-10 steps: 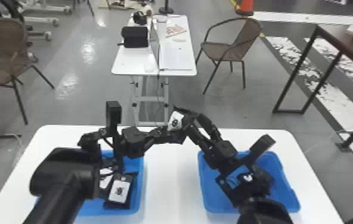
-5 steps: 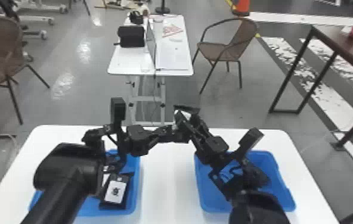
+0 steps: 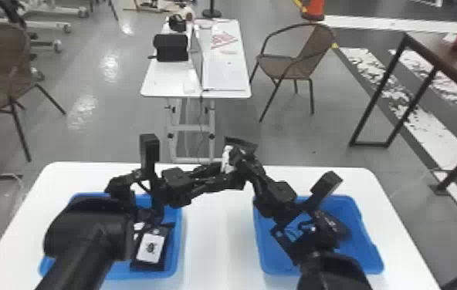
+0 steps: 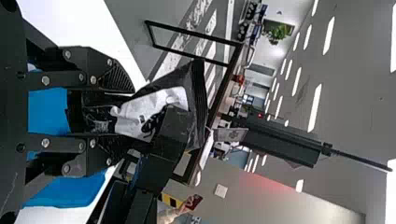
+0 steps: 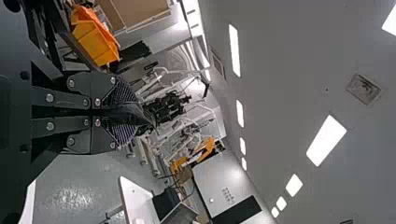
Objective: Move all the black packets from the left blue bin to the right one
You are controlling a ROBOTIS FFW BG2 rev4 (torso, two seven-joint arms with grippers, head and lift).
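1. From where I stand, the grey floor [image 3: 104,142] shines with patches of reflected light.
2. A small white table [image 3: 158,83] on a pale frame carries a black case [image 3: 170,48], with a brown woven chair [image 3: 305,58] beside it and another chair [image 3: 9,54] well apart.
3. A dark-framed table [image 3: 447,63] stands over white-patched strips [image 3: 424,115] (worn paint, it looks like), and an orange cone [image 3: 313,8] sits farther off.
4. Overhead, in the right wrist view, bright panels [image 5: 327,140] light the grey ceiling [image 5: 280,65].
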